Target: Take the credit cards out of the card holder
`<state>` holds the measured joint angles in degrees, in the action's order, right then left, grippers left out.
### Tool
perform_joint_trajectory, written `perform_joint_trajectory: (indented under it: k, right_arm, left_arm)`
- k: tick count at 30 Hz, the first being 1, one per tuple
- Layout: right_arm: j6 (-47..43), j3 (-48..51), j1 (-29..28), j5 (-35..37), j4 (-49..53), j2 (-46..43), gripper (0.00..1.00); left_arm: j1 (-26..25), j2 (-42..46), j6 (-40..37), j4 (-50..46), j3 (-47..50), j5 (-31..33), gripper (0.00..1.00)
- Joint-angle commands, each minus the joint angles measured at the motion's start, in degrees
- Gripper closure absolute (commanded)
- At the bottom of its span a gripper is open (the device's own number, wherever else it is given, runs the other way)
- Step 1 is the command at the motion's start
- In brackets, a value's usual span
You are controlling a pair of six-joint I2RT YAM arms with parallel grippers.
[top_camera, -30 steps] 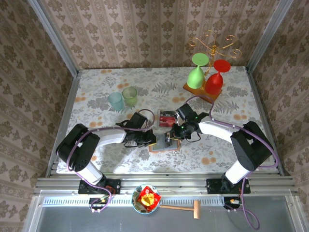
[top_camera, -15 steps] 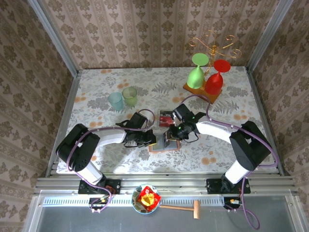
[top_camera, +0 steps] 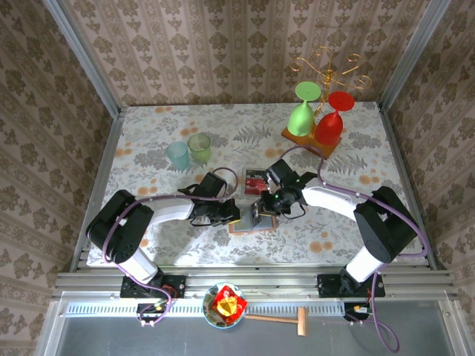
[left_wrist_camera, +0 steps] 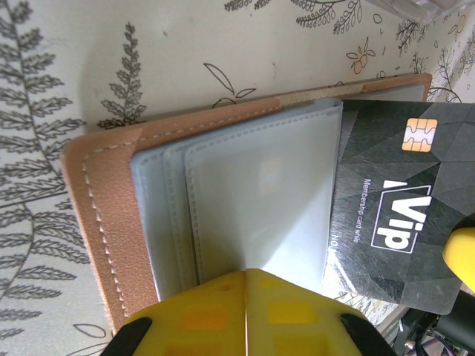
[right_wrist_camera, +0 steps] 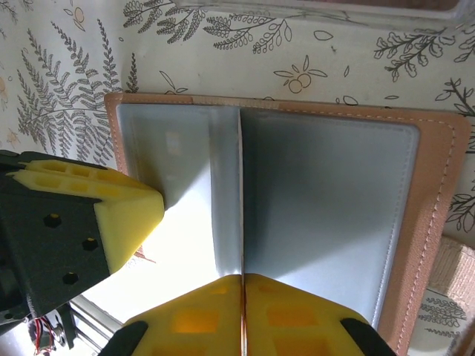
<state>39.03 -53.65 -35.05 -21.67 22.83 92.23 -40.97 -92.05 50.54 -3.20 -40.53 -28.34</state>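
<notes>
At the near centre of the floral-patterned table (top_camera: 148, 159), the floppy salmon-brown leather card holder (left_wrist_camera: 104, 222) lies open, clamped at its 9 o'clock edge by the closed left gripper (left_wrist_camera: 245, 285). The stiff, slick dark plastic VIP card (left_wrist_camera: 401, 215), part-drawn, is judged best held by its free end, where it is pinched by the closed right gripper (right_wrist_camera: 242, 285) at 2 o'clock. Both arms are folded low inward.

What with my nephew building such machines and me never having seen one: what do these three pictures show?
Two robot arms are bolted to a flowered table. One picture looks down from above; the other two come from a camera on each wrist. On the table: two cups, a stand with a green glass and a red glass, red cards, an open brown wallet. The jaws of the left arm are shut on the wallet; those of the right arm are shut on a dark card sticking out of it.
</notes>
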Motion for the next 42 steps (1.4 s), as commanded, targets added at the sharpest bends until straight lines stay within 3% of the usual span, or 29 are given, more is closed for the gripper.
perform_joint_trajectory:
  k: [1,10,16,23,33,38,42]
  right_arm:
    - [0.4,-0.1,-0.3,1.4,1.7,-1.7,0.92]
    - [-0.4,0.0,-0.3,3.0,3.7,-4.9,0.97]
    - [-7.7,-1.0,-0.3,3.7,6.2,-6.5,1.0]
    - [-25.9,-6.0,-0.3,4.4,14.8,-7.1,1.0]
    - [-62.9,-15.1,-1.6,12.0,31.8,-4.0,1.0]
    - [-72.4,-20.4,-2.0,18.7,36.9,0.5,1.0]
    - [-77.0,-25.5,-2.0,19.9,38.5,4.1,1.0]
  left_arm:
    - [-0.6,-0.9,-0.7,-0.8,0.3,0.0,0.92]
    - [-0.3,0.1,-0.7,-1.2,-0.3,0.6,0.92]
    - [-0.2,1.1,-0.8,-2.1,-1.0,0.7,0.91]
    - [0.1,4.0,-0.8,-3.3,-1.2,1.4,0.89]
    - [0.9,7.0,-0.8,-3.5,0.6,1.8,0.87]
    - [1.6,8.2,-1.1,-3.5,1.7,1.8,0.87]
    - [2.4,9.3,-1.2,-3.5,2.9,1.7,0.87]
